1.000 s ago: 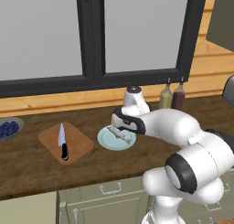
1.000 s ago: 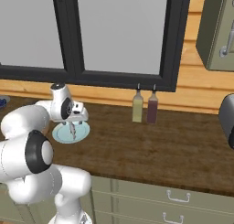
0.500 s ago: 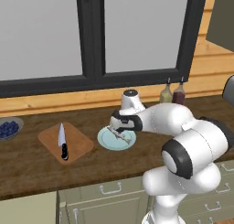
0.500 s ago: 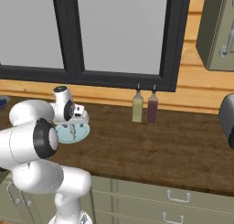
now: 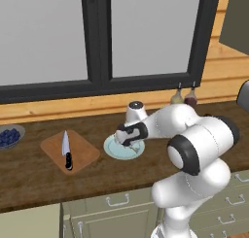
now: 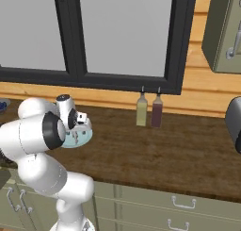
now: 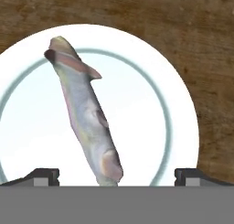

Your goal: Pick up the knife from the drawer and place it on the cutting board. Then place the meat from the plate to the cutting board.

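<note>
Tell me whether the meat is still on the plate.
Yes, on the plate: the meat lies flat there, between the open claw tips.

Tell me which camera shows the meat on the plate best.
The hand view. It looks straight down on the meat, a pale strip lying diagonally across the plate, unobstructed. In the left base view the claw and wrist cover most of it, and in the right base view only part of it shows on the plate, below the claw.
</note>
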